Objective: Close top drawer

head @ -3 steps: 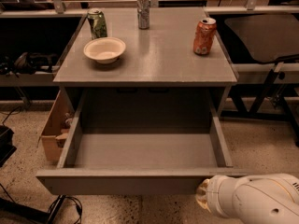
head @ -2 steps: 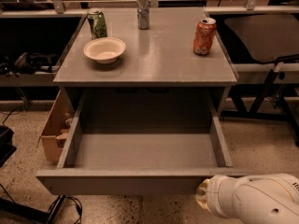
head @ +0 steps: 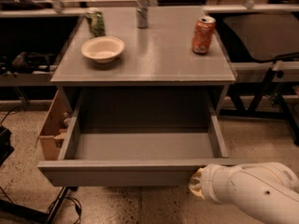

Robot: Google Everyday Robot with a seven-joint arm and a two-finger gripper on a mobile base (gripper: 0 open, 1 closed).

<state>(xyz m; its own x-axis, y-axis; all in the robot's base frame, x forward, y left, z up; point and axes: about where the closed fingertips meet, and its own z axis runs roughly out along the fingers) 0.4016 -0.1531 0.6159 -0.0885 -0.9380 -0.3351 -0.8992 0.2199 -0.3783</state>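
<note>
A little has shifted since a second ago: the arm has moved slightly and the drawer sits slightly further in. At your far left a cardboard box (head: 49, 130) stands on the floor beside the drawer's left wall, outside its path. On the tabletop (head: 159, 59) the green can (head: 96, 22), the bowl (head: 103, 48), the silver can (head: 142, 10) and the orange can (head: 203, 28) all stand upright and apart (none hangs over the opening). Below, the top drawer (head: 117, 174) is pulled far out, its front panel well forward of the tabletop. At your right the white arm (head: 257, 192) comes in low, its gripper (head: 198, 186) just at the panel's right end, likely set there to push it home; whether it is released or clenched you cannot tell.
</note>
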